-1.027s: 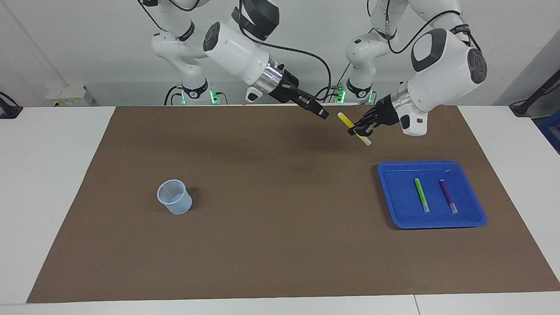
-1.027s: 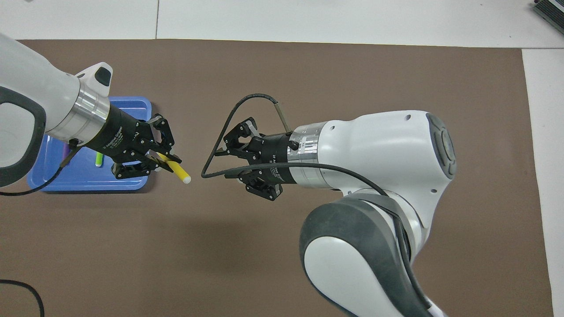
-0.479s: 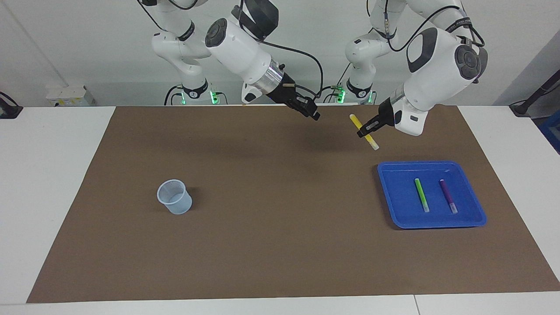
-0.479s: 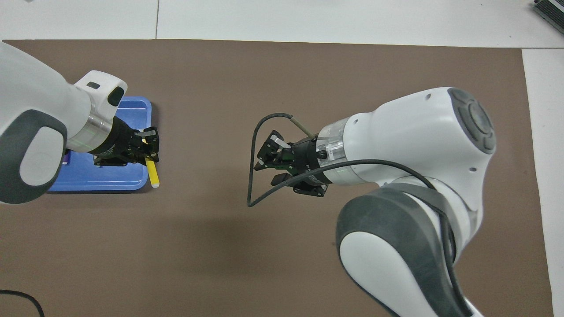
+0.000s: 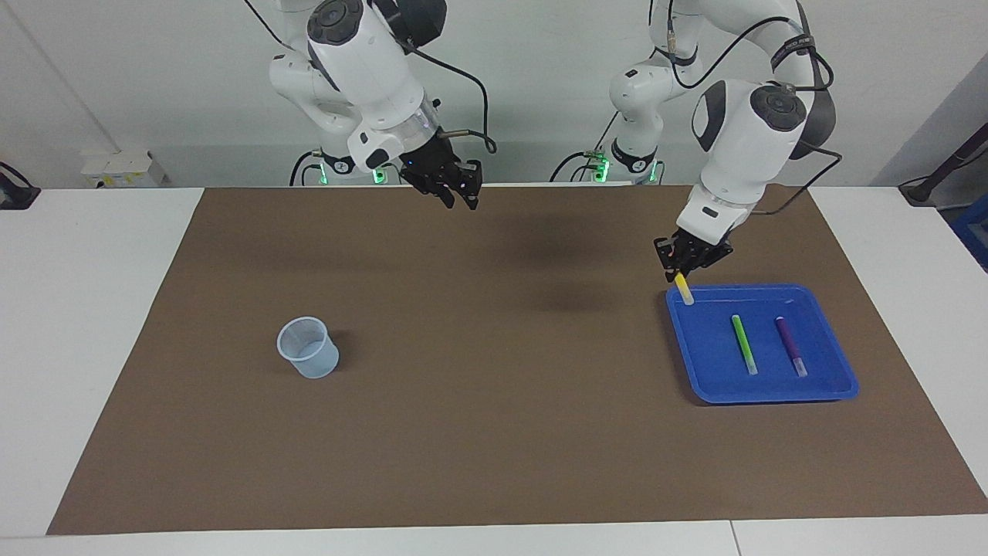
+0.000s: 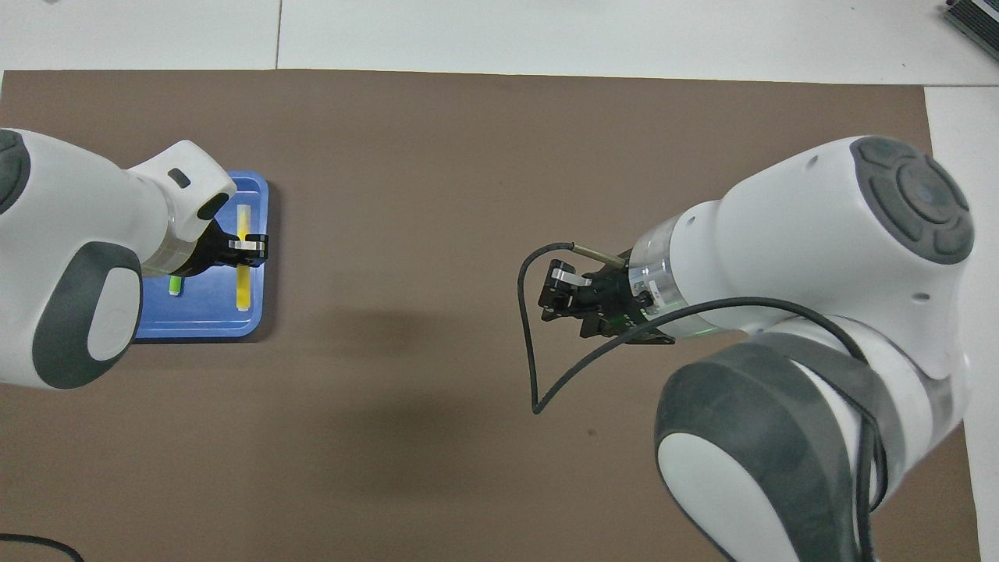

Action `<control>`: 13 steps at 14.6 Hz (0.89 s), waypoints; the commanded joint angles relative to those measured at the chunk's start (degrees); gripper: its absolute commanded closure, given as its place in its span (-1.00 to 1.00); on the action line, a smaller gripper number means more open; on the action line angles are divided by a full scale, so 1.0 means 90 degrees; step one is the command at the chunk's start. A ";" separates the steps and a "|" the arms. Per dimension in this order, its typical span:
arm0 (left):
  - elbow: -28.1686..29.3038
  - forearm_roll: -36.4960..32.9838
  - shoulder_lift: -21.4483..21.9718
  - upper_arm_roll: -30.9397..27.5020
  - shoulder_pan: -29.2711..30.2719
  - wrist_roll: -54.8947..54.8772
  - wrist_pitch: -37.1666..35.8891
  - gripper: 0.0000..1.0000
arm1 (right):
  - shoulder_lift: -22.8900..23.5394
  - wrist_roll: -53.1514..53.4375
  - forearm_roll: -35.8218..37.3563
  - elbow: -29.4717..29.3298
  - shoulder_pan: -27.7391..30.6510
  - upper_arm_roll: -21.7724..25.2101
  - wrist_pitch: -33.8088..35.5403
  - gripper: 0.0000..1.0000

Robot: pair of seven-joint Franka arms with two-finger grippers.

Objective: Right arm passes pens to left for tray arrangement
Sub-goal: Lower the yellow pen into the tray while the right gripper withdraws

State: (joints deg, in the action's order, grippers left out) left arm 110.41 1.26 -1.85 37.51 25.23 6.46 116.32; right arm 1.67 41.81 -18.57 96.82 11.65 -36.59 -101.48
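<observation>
My left gripper (image 5: pixel 682 267) is shut on the yellow pen (image 5: pixel 684 290) and holds it about level, whitish tip away from the robots, at the blue tray's (image 5: pixel 706 371) corner nearest the robots. In the overhead view the left gripper (image 6: pixel 243 247) and yellow pen (image 6: pixel 243 287) are over the tray (image 6: pixel 261 316). The green pen (image 5: pixel 744 344) and purple pen (image 5: pixel 791 347) lie side by side in the tray. Only the green pen's (image 6: pixel 173 286) end shows from overhead. My right gripper (image 5: pixel 457 194) is open and empty, raised over the mat's edge near the robots; it also shows from overhead (image 6: pixel 556 295).
A small translucent bluish cup (image 5: pixel 308 348) stands upright on the brown mat (image 5: pixel 494 432) toward the right arm's end. The right arm covers it in the overhead view. White table surface surrounds the mat.
My left gripper has swung the yellow pen away from the mat's middle and down to the tray, turning it about level. My right gripper has pulled back toward its own end, empty.
</observation>
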 commanded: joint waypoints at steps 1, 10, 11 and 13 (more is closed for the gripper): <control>0.0437 -0.0091 0.0216 -0.0017 0.0146 -0.0639 0.0474 1.00 | -0.0166 -0.0717 0.0140 0.0023 0.0316 0.0100 0.0288 0.00; 0.0905 -0.0101 -0.0077 -0.0017 0.0429 -0.0785 0.1664 1.00 | -0.0341 -0.1706 0.0724 0.0023 0.0718 0.0257 0.0630 -1.00; 0.0944 -0.0101 -0.0126 -0.0017 0.0429 -0.0786 0.1743 1.00 | -0.0342 -0.1706 0.0900 0.0023 0.0737 0.0257 0.0659 -1.00; 0.0925 -0.0246 -0.0660 -0.0056 0.0546 -0.0834 0.2277 1.00 | -0.0342 -0.1880 0.1019 0.0023 0.0825 0.0247 0.0602 -1.00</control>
State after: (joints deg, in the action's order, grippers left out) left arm 117.95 1.12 -3.94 37.20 28.73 0.23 131.63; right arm -0.50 27.36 -10.96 96.79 17.64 -33.92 -96.58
